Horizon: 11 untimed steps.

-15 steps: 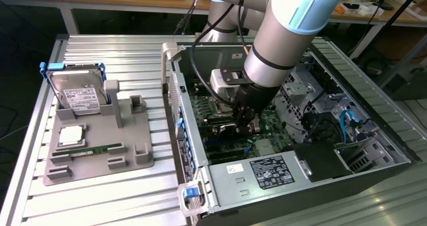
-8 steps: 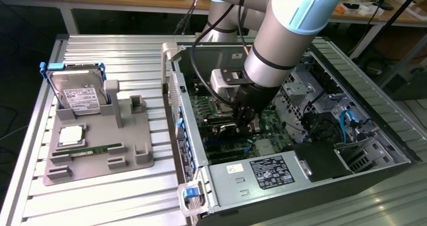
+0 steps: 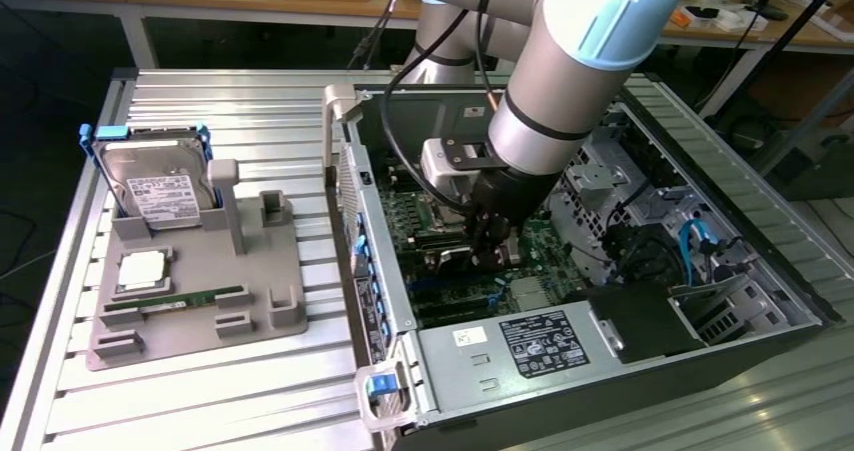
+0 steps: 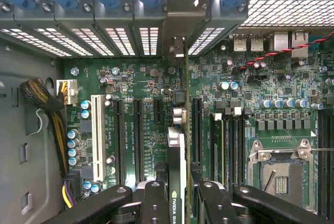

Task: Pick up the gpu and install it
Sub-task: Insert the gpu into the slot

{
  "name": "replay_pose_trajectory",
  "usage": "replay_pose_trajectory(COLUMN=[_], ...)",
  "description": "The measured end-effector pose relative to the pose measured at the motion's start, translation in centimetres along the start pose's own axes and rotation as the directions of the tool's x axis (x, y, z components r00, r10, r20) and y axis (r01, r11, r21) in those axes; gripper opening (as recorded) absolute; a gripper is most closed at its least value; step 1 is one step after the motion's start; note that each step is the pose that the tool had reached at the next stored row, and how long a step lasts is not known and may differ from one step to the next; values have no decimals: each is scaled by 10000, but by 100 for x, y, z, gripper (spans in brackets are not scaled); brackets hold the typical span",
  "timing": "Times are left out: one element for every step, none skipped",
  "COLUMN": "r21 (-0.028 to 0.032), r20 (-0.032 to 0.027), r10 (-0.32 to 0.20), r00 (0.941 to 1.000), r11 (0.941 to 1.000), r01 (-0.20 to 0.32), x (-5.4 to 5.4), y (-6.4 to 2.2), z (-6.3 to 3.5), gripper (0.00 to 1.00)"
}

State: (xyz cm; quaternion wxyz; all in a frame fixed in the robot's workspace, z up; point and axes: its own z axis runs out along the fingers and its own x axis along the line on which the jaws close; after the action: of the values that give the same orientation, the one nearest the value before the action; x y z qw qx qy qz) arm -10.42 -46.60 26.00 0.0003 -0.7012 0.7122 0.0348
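The arm reaches down into the open case [image 3: 747,301], its gripper [image 4: 177,195] pinching the gpu [image 4: 176,151] on edge over the motherboard [image 4: 130,125], bracket end up against the rear slots. Outside, the hard drive [image 3: 158,193] sits in the grey holder [image 3: 200,301].

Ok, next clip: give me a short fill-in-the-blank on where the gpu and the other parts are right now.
1. The gripper is shut on the ____.
2. The gpu hangs edge-on over the ____ inside the case.
3. The hard drive stands upright in the grey ____ beside the case.
4. The motherboard's CPU socket is ____.

Missing words: gpu; motherboard; holder; empty
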Motion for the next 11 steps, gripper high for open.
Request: replay_pose_trajectory(r21=[-1,0,0,0,0,0,0,0,0,0,0], r20=[-1,-1,-1,0,0,0,0,0,1,0,0], r10=[0,0,0,0,0,0,0,0,0,0,-1], r00=[10000,10000,10000,10000,10000,10000,10000,10000,10000,10000,10000], r11=[10000,10000,10000,10000,10000,10000,10000,10000,10000,10000,10000], r01=[0,0,0,0,0,0,0,0,0,0,1], x=[0,0,0,0,0,0,0,0,0,0,0], y=[0,0,0,0,0,0,0,0,0,0,-1], z=[2,4,6,8,8,8,8,8,8,8,8], gripper=[27,27,27,27,27,27,27,27,27,27,27])
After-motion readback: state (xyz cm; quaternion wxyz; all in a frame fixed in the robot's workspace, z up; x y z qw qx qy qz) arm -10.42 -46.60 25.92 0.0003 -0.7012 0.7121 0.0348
